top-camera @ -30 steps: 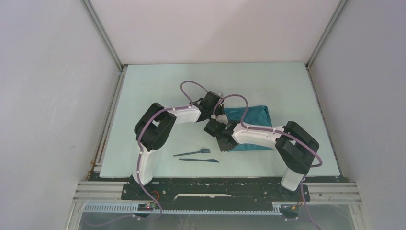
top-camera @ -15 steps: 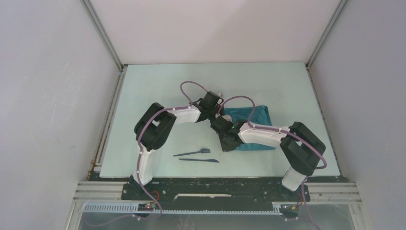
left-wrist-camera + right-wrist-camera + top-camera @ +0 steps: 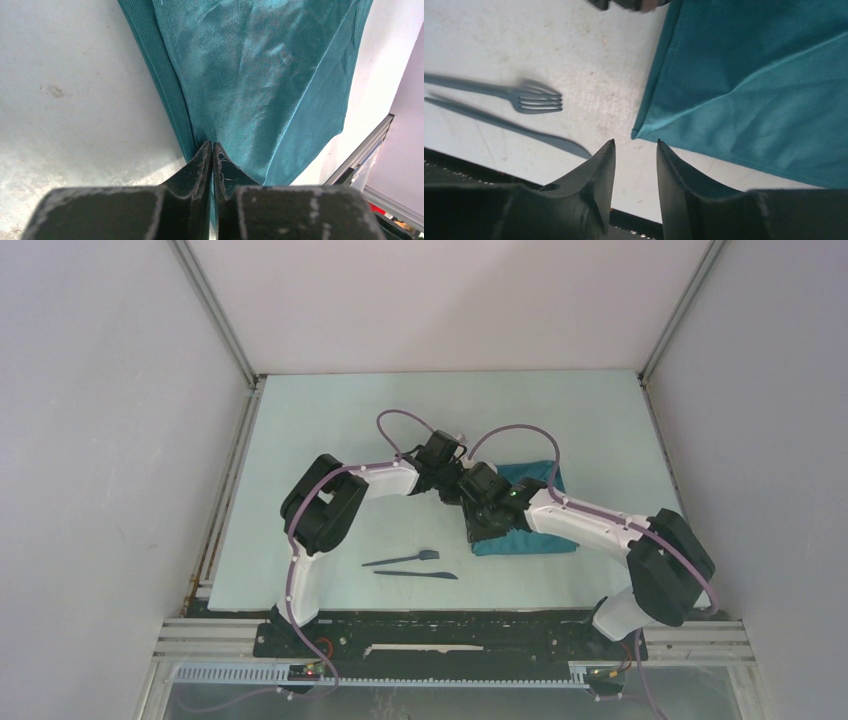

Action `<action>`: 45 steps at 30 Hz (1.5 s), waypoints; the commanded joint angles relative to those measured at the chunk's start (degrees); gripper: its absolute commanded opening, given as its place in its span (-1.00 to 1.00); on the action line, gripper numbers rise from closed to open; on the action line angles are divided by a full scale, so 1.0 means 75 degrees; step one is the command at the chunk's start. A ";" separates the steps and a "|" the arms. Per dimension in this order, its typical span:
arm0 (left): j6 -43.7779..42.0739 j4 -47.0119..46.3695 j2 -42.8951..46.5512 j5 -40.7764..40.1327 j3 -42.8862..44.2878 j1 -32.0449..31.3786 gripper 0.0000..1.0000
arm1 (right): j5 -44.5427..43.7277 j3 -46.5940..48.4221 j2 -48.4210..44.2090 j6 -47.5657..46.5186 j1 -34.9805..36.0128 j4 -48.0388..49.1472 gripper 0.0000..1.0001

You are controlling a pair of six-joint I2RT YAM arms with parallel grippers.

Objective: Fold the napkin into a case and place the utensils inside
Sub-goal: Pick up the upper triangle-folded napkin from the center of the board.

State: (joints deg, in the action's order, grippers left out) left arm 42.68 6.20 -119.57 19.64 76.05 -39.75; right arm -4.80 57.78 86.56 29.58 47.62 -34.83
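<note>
The napkin (image 3: 525, 542) lies folded into a wide teal rectangle right of the table's middle, partly under my right arm. My left gripper (image 3: 458, 483) is at its far left corner; in the left wrist view the gripper (image 3: 211, 146) is shut on the napkin's (image 3: 260, 75) layered edge. My right gripper (image 3: 480, 530) hangs open over the napkin's near left corner; in the right wrist view the gripper (image 3: 635, 142) is empty, just short of that corner (image 3: 644, 131). The fork (image 3: 405, 559) and knife (image 3: 417, 575) lie side by side left of the napkin, also in the right wrist view: fork (image 3: 531, 97), knife (image 3: 509, 125).
The pale table (image 3: 320, 430) ends at a dark front rail (image 3: 450, 625) just in front of the utensils. Metal frame posts (image 3: 650, 360) and grey walls enclose the back and sides.
My right arm has swung: its elbow moved right and its gripper moved farther back along the napkin's left edge. The left gripper and the utensils have not moved.
</note>
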 commanded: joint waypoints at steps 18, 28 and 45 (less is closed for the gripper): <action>-0.0099 -0.0064 0.2635 0.0834 -0.1438 0.0963 -0.06 | -0.1310 0.1068 0.1378 -0.1166 0.0665 -0.0354 0.09; -0.0219 -0.0215 0.3860 0.0791 -0.2737 0.1480 -0.02 | -0.1827 0.1659 0.2087 -0.0663 0.0736 -0.1094 0.00; -0.0003 -0.0699 0.3604 0.0566 -0.3338 0.1901 -0.02 | -0.2703 0.1727 0.2335 -0.0427 0.1134 -0.1492 -0.18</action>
State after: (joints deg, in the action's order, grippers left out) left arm 42.52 4.03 -92.62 24.12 50.83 -25.58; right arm -21.69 68.49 103.96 24.91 55.42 -44.62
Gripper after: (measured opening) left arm 0.494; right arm 0.404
